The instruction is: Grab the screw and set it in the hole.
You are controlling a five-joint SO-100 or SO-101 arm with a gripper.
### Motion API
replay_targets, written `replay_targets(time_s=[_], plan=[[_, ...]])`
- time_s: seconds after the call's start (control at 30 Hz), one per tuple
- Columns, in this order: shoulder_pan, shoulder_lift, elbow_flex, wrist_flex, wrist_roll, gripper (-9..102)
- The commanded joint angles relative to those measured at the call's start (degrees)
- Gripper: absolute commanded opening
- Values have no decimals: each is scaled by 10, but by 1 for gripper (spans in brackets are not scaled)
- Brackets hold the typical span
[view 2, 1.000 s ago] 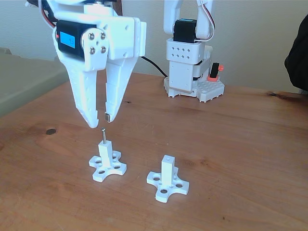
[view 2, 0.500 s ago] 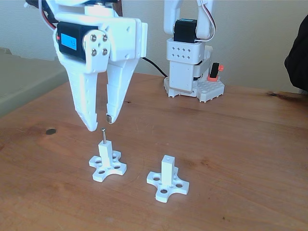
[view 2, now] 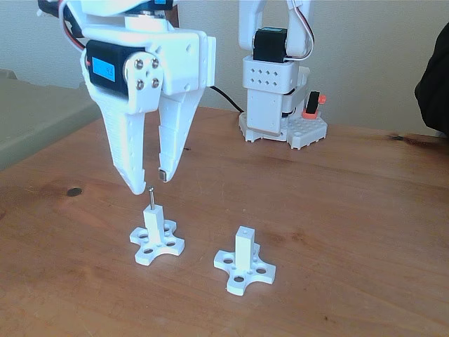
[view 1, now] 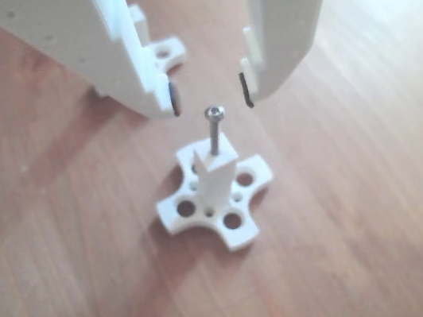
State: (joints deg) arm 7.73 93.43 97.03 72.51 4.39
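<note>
Fixed view: the screw stood upright just below the claw, its lower end in the hole at the top of a white post, head up and free. The hole itself was hidden by the shank. The other view had the screw right under the gap between the claw tips, head level with the dark pads, touching neither. Claw was open, both fingers apart with nothing between them but air, hanging point-down over the post.

The post's cross-shaped base sat flat on the wooden surface directly beneath the claw. A second post with its own cross base stood lower right of the claw in the fixed view, well apart, with a tiny hole at its top end. A dark knot marked the surface left of the claw. Behind and to the right of the claw stood the arm's white base, with a red-and-black clamp at its side. A dark shape sat at the far right edge, too cropped to tell.
</note>
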Motion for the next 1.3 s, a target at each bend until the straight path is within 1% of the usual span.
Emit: replay_targets(time_s=[0.0, 1.27], plan=[[-1, 8, -40, -6, -3, 10], [3, -17, -39, -28, -5, 10]])
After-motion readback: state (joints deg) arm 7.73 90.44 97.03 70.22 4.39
